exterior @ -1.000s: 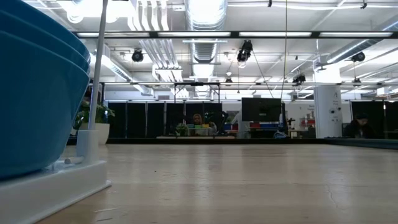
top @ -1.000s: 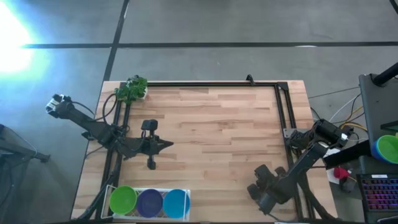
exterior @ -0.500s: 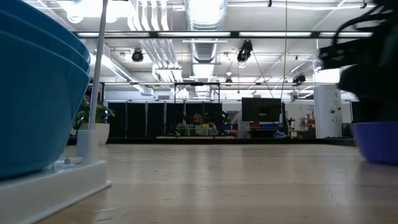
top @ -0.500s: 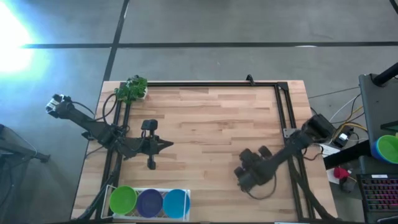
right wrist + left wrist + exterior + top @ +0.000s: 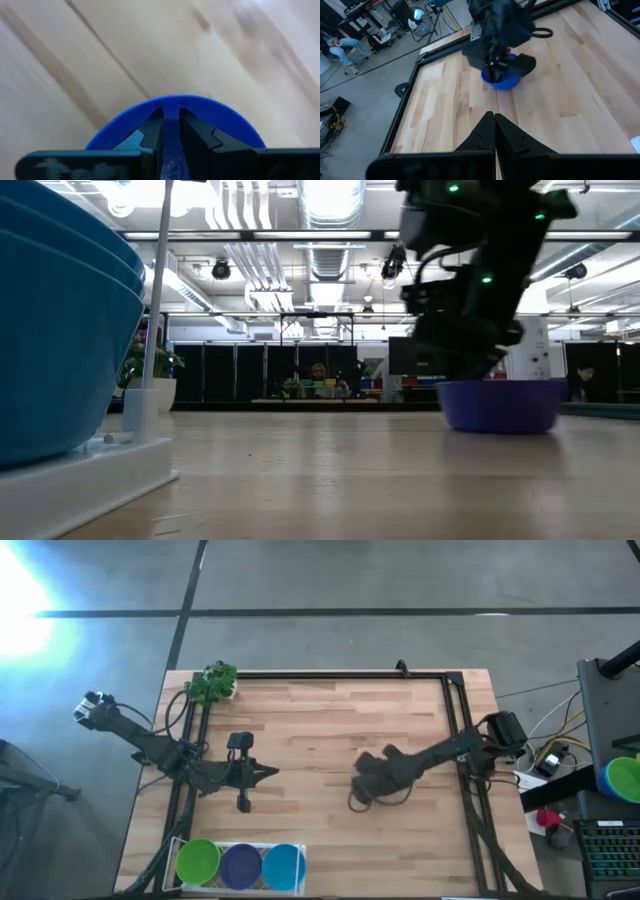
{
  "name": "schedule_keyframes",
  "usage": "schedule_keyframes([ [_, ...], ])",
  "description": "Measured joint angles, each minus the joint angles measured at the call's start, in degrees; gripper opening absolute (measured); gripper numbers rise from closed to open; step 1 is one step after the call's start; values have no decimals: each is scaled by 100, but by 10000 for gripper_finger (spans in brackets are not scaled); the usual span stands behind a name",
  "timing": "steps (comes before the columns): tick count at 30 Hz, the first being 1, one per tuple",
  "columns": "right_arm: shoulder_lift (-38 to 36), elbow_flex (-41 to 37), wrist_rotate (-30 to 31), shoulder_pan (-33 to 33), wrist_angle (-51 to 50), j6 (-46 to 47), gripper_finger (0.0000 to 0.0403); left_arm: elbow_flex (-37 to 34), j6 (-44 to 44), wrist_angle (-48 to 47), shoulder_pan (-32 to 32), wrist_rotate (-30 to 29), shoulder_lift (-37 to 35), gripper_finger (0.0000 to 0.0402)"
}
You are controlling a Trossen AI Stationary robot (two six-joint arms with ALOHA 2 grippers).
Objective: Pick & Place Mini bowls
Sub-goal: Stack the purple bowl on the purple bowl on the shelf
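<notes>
From above, the right pincer (image 5: pixel 372 783) reaches over the middle of the wooden surface (image 5: pixel 330 720), while the left pincer (image 5: pixel 243 802) waits, pressed together, near the left edge. Three mini bowls, green (image 5: pixel 198 862), purple (image 5: pixel 241 866) and blue (image 5: pixel 283 866), already sit in the white tray (image 5: pixel 240 847) at the near left corner; a stack of further bowls (image 5: pixel 624 778) waits off the surface to the right, so the job looks partly done.

At table height, a blue-purple bowl (image 5: pixel 498 404) sits at or just above the surface beneath the right arm, the tray's blue bowl (image 5: pixel 60 330) looming at left.

The left wrist camera shows that bowl (image 5: pixel 501 80) under the right arm.

The right wrist camera shows the fingers (image 5: pixel 150 131) pinching its rim (image 5: pixel 200 107). The path to the tray looks clear apart from the parked left arm; the toy plant (image 5: pixel 212 682) stands well away.
</notes>
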Motion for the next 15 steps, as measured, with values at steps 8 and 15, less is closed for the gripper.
schedule_keyframes([
  [8, 0, 0, -12, -739, 1605, -1644, 59, 0, -4, -17, 0, 0, 0, 0],
  [15, -2, 2, -132, -1127, 2916, -2572, 59, 0, -155, -140, 0, -2, 0, 0],
])
